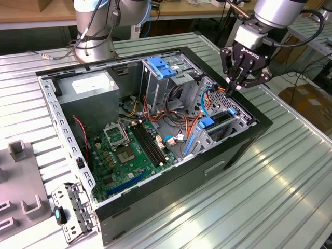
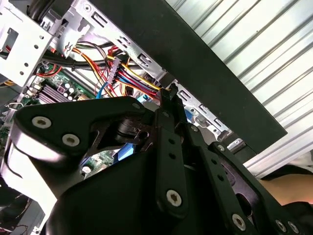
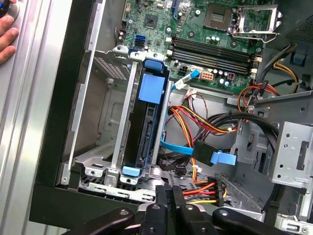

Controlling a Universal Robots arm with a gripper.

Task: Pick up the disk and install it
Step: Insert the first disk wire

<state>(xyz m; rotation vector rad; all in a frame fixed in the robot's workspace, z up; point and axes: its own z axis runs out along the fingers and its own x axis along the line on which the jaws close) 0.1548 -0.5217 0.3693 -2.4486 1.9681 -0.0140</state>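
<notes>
The disk (image 3: 145, 128) is a dark slab in a blue carrier. It sits on edge inside the metal drive cage (image 3: 105, 98) at the case's front corner, with a blue tab at each end. In the exterior view the disk (image 1: 207, 123) lies low in the cage, near the case wall on the exterior view's right. My gripper (image 1: 232, 88) hangs above that wall, just past the disk's far end. Its fingers are shut on something thin. In both wrist views the closed fingertips (image 3: 170, 190) (image 2: 170, 92) hover over the cage edge and the coloured cables.
The open black computer case (image 1: 244, 140) lies on a ribbed metal table. Inside are a green motherboard (image 1: 124, 150), a grey power supply (image 1: 88, 85), a light-blue bracket (image 1: 161, 66) and bundled cables (image 3: 205, 122). A person's hand (image 3: 7, 34) rests outside the case. Grey fixtures (image 1: 21, 150) stand at the exterior view's left.
</notes>
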